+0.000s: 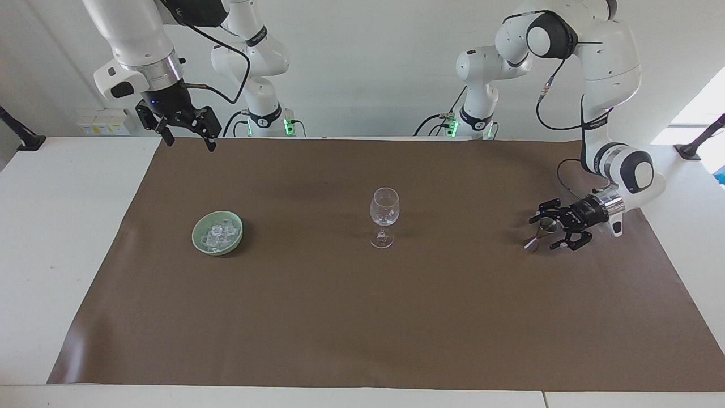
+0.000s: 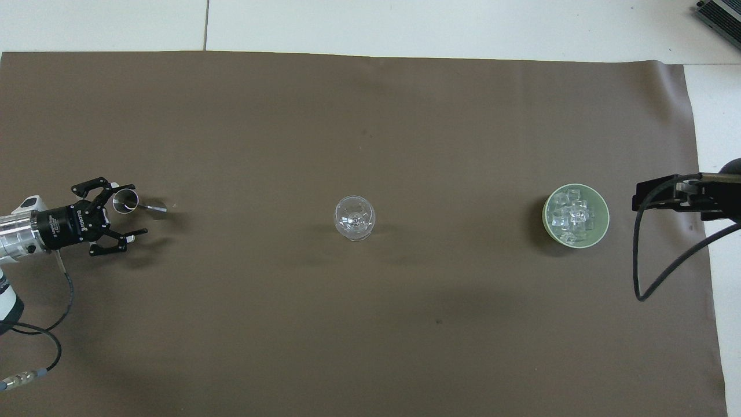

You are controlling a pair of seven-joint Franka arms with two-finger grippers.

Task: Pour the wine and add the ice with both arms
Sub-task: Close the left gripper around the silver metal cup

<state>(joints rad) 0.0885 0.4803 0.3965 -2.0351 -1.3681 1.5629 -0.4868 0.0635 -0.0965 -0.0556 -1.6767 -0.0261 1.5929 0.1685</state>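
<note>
Overhead view: broad bare mat [image 2: 370,324] surrounds the ice [image 2: 573,217], well apart from both empty, wide-open grippers: left gripper [image 2: 124,211], right gripper [image 1: 190,139].

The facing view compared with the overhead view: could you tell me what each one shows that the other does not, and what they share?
Only the facing view shows much of both arms, their bases, and the right gripper open, raised above the mat's edge. Only the overhead view looks straight down into the wine glass and the small metal cup. Both show the open left gripper at that cup and the ice in the green bowl.
</note>
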